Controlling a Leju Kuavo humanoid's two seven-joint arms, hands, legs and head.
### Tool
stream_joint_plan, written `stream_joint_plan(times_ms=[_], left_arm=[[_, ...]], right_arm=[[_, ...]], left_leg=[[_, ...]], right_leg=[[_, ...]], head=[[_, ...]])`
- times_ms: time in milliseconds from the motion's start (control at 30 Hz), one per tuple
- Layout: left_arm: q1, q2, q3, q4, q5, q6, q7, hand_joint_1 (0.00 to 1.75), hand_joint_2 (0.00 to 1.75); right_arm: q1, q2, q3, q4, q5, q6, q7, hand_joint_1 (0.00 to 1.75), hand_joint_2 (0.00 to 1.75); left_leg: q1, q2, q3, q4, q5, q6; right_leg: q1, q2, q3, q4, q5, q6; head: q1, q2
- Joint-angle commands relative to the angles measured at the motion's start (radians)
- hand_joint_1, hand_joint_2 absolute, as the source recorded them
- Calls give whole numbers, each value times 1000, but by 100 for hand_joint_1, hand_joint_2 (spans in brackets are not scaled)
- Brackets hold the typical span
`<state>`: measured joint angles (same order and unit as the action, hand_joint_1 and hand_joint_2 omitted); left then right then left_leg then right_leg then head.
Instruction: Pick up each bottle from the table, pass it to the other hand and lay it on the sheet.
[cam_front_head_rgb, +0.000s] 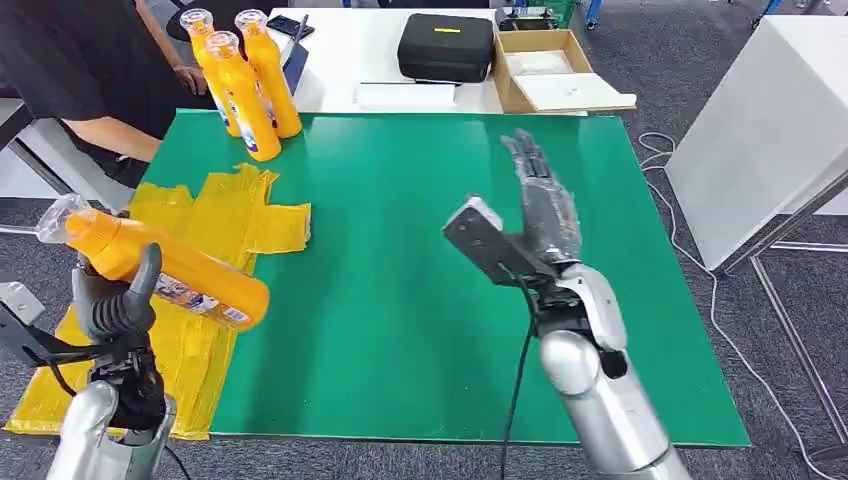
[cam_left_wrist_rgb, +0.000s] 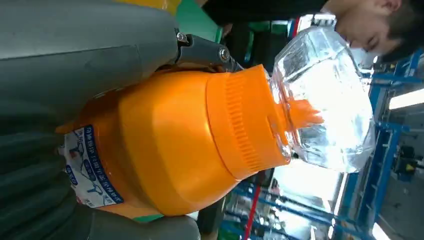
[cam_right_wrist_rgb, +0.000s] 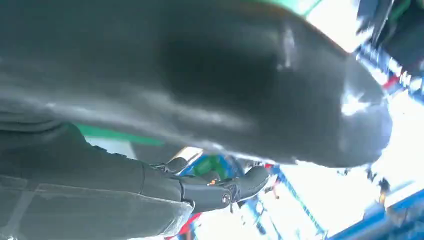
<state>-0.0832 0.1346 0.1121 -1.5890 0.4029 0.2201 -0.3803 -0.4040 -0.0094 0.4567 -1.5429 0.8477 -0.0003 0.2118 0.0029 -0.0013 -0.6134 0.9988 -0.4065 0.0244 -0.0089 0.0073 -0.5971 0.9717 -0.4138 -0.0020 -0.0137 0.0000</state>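
My left hand (cam_front_head_rgb: 115, 300) grips an orange bottle (cam_front_head_rgb: 165, 270) with a clear cap, held on its side above the yellow sheet (cam_front_head_rgb: 215, 225) at the table's left. In the left wrist view the same bottle (cam_left_wrist_rgb: 175, 140) sits against my left hand (cam_left_wrist_rgb: 75, 60), its clear cap (cam_left_wrist_rgb: 325, 100) pointing away. My right hand (cam_front_head_rgb: 535, 225) is raised over the middle of the green table (cam_front_head_rgb: 420, 300), fingers straight and apart, holding nothing. Its grey thumb (cam_right_wrist_rgb: 200, 85) looms close in the right wrist view. Three more orange bottles (cam_front_head_rgb: 245, 75) stand upright at the table's far left corner.
A person in dark clothes (cam_front_head_rgb: 90, 70) stands at the far left beside the standing bottles. Behind the green table a white table carries a black case (cam_front_head_rgb: 445, 45) and an open cardboard box (cam_front_head_rgb: 555, 70). A white cabinet (cam_front_head_rgb: 770, 130) stands to the right.
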Motion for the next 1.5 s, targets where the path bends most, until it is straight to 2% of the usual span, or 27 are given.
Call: stream_joint_plan(times_ms=[33,100,167,200,233,267,300,333,433,500,700,767,867,900,1067,1100,1133,1167,1233,1500], left_arm=[[-99,65,-35,193,-243,149,-127,175,175],[-102,64,-36,194,-244,150,-128,175,175],[-126,93,-85,233,-451,294,-161,175,175],[-152,108,-110,268,-614,403,-163,175,175],[-170,117,-126,290,-693,449,-162,175,175],[-199,99,-84,326,-922,478,-155,175,175],[-221,82,-55,346,-1043,478,-152,175,175],[-268,69,-19,397,-1290,478,-127,175,175],[-327,75,-37,489,-1666,478,-56,175,175],[-332,98,-93,538,-1769,478,5,175,175],[-321,129,-172,599,-1843,478,75,175,175],[-367,157,-280,748,-1963,478,178,175,175],[-374,162,-304,765,-1971,478,192,175,175],[-409,171,-389,879,-1974,478,247,175,175],[-419,164,-463,1009,-1929,478,290,175,175],[-418,165,-471,1023,-1932,478,295,21,175],[-418,165,-471,1023,-1932,478,295,0,175],[-457,151,-495,1144,-1924,459,271,0,0],[-476,149,-514,1189,-1912,398,245,0,0],[-476,149,-514,1189,-1912,398,245,0,0]], right_arm=[[95,-176,-79,-120,-41,-51,-29,0,0],[101,-179,-80,-123,-41,-53,-31,0,0],[120,-195,-78,-143,-48,-65,-40,0,0],[130,-209,-73,-152,-49,-67,-43,0,0],[137,-213,-73,-157,-63,-69,-49,0,0],[137,-221,-66,-158,-68,-68,-53,0,0],[134,-224,-61,-158,-80,-66,-55,0,0],[124,-231,-48,-154,-96,-62,-59,0,0],[109,-236,-26,-156,-117,-49,-59,0,0],[105,-242,-10,-159,-123,-42,-61,0,0],[98,-243,4,-159,-128,-37,-65,0,0],[66,-234,19,-146,-137,-22,-67,0,0],[63,-233,20,-144,-137,-21,-67,0,0],[66,-230,22,-145,-138,-16,-65,0,0],[118,-224,19,-168,-115,-19,-65,0,0],[122,-221,18,-171,-112,-19,-65,0,0],[122,-221,18,-171,-112,-19,-65,0,0],[127,-215,13,-174,-101,-14,-69,0,0],[129,-215,11,-174,-97,-8,-73,0,0],[129,-215,11,-174,-97,-8,-73,0,0]], left_leg=[[0,-4,3,-1,0,-1],[0,-4,4,0,-1,-2],[0,-4,4,0,-1,-2],[0,-5,5,0,-1,-2],[0,-5,2,-1,0,-1],[0,-4,1,-1,1,-1],[0,-6,2,0,1,-2],[0,-4,1,0,1,-1],[0,-5,2,0,1,-2],[0,-4,2,0,1,-1],[-1,0,4,-1,0,-1],[0,-1,5,-1,-1,-2],[-1,-1,4,0,0,-2],[0,0,2,0,1,-1],[0,-1,5,-1,1,-2],[0,0,3,-2,1,-1],[-1,-1,6,-2,0,-2],[0,1,3,-1,0,-1],[0,0,4,-1,0,-2],[0,0,3,-1,1,-1]], right_leg=[[0,-5,5,-1,-2,0],[0,-6,6,-1,-3,0],[0,-5,5,0,-2,0],[0,-6,6,0,-3,0],[0,-6,4,0,-2,0],[0,-5,3,-1,-1,0],[0,-7,4,0,-2,0],[0,-5,2,0,-1,0],[0,-7,3,1,-2,0],[0,-6,3,0,-1,0],[-1,-2,4,0,0,0],[0,-3,6,0,-1,0],[-1,-2,4,1,-1,0],[0,-1,3,1,0,0],[0,-3,6,0,0,0],[0,-1,4,-1,1,0],[-1,-2,6,-1,-1,0],[0,-1,3,0,0,0],[0,-2,4,0,0,0],[0,-2,3,0,1,0]], head=[[0,0],[0,0],[0,0],[0,0],[0,0],[0,0],[0,0],[0,0],[0,0],[0,0],[0,0],[0,0],[0,0],[0,0],[0,0],[0,0],[0,0],[0,0],[0,0],[0,0]])
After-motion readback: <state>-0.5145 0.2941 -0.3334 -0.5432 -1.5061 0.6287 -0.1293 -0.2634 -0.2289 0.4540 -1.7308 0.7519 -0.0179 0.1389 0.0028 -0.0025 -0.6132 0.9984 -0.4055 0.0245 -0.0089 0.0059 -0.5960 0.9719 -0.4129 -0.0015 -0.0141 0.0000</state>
